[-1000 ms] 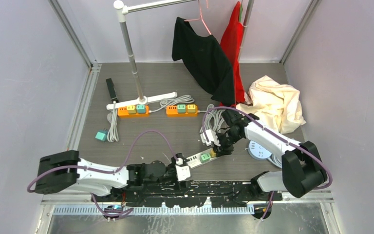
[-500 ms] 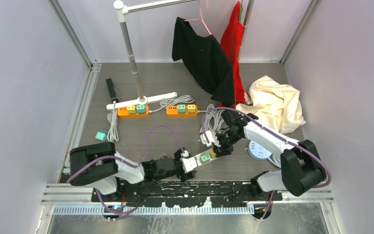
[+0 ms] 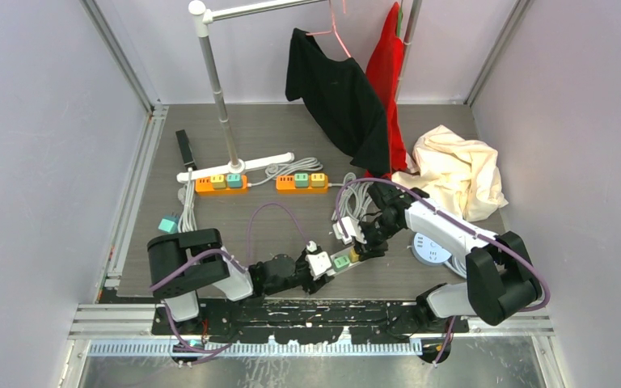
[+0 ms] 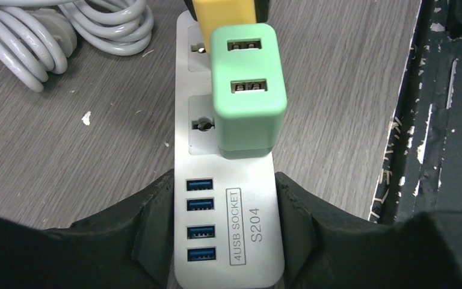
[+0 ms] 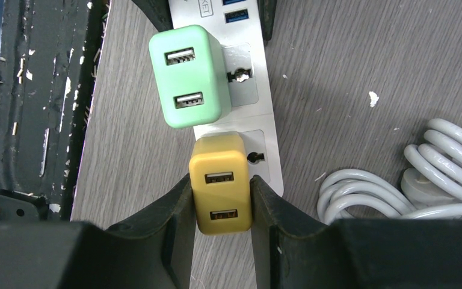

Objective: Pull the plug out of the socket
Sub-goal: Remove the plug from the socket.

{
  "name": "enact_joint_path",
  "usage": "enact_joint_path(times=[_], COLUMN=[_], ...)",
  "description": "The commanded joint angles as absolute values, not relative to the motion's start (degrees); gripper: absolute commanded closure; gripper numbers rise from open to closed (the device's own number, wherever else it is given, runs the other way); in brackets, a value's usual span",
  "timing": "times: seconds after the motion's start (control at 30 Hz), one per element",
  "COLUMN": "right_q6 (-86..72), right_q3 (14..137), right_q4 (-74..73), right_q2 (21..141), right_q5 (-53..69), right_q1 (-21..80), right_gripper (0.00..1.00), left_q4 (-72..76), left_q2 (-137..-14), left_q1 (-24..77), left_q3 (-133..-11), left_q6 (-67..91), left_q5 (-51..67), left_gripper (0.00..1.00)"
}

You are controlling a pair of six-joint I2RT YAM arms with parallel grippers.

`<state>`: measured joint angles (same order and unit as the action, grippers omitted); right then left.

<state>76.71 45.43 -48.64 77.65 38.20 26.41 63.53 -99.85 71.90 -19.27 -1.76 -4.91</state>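
The grey wood-grain counter [image 3: 275,137] carried a white power strip [image 4: 231,241] close to its near edge, about midway between left and right and lying aslant. A coiled white cable [image 4: 114,30] lay on the counter just beside the strip's far end. The left gripper [image 4: 225,201] was closed on the strip's near end, one finger pressed against each long side beside the row of blue USB ports. The right gripper [image 5: 221,208] was clamped narrowly on the yellow plug [image 5: 219,174], a finger against each flank. That plug was seated in the strip's farther socket. A green plug [image 4: 248,90] sat in the neighbouring socket, just beside the yellow one and untouched by either gripper.
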Motion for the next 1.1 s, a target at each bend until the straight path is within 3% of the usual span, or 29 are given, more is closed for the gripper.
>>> enact_joint_path(times=[0.0,0.3,0.5,0.67,0.9,0.97,1.07], right_q6=[76.9,78.0,78.4,78.7,78.2,77.6,76.9], right_q3=[46.4,46.2,45.7,45.8,46.2,46.4,46.8], right_q4=[-51.3,-51.7,-51.6,-51.8,-52.2,-52.0,-51.5], right_q2=[77.8,77.4,76.4,76.0,75.1,75.2,75.7], right_q5=[41.0,42.3,44.1,45.7,48.2,48.4,47.3], right_q1=[26.5,26.5,26.5,26.5,26.4,26.5,26.1], right_gripper=[0.8,0.75,0.54,0.51,0.53,0.6,0.78], left_q4=[68.9,67.3,62.8,62.1,59.2,58.3,58.1], left_q2=[-101.3,-101.6,-99.9,-99.2,-97.6,-97.3,-97.2], left_q1=[71.8,71.8,71.8,71.8,71.8,71.8,71.8], left_q3=[-20.9,-20.2,-19.9,-19.2,-19.3,-19.5,-19.4], left_q6=[-0.5,1.5,4.4,5.0,5.4,5.4,5.4], left_q5=[-3.7,-5.3,-6.6,-6.5,-5.9,-5.8,-5.8], left_gripper=[0.49,0.99,1.0,1.0,1.0,1.0,1.0])
